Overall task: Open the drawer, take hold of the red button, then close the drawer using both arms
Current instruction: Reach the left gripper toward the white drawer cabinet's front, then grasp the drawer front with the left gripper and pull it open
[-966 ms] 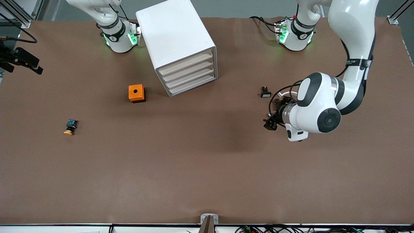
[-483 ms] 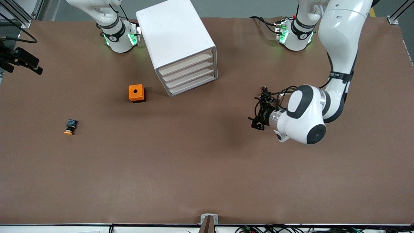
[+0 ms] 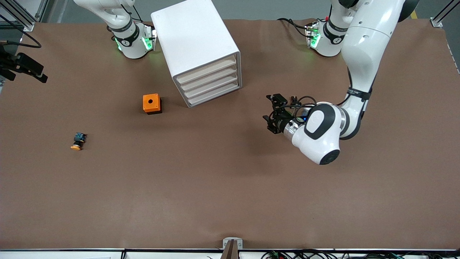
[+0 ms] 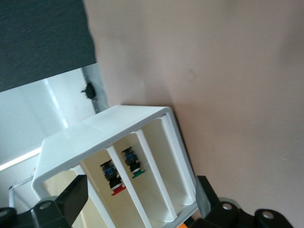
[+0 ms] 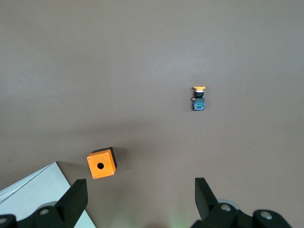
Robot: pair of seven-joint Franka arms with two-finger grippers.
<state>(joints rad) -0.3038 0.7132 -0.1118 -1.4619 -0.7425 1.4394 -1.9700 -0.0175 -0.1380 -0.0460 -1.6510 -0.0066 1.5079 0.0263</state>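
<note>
Red-capped button [image 4: 113,179]: sits inside the white cabinet [image 3: 196,43], dark body inward, cap toward the cabinet's front; shows only in the left wrist view. Cannot tell which level holds it.

Green-capped button [image 4: 133,164]: lies just beside the red one, also within the cabinet.

Shelves [image 3: 210,81]: four alike, stacked, pale beige, all open at the front.

Left gripper [image 3: 272,112]: hangs some way above bare brown table [image 3: 215,187] in front of the shelves, toward the left arm's end, apart from the cabinet. Points at the open shelves. Jaws spread wide, nothing between them; black fingers [image 4: 71,199] frame the cabinet in the left wrist view.

Right gripper [image 5: 137,204]: at the left edge of the front view; waits high above the table, looking down. Jaws parted, holding nothing.

Orange box [image 3: 151,103]: has a round hole on top, stands beside the cabinet toward the right arm's end.

Orange-capped button [image 3: 77,141]: lies on its side, nearer the front camera than the box, well apart from it.
</note>
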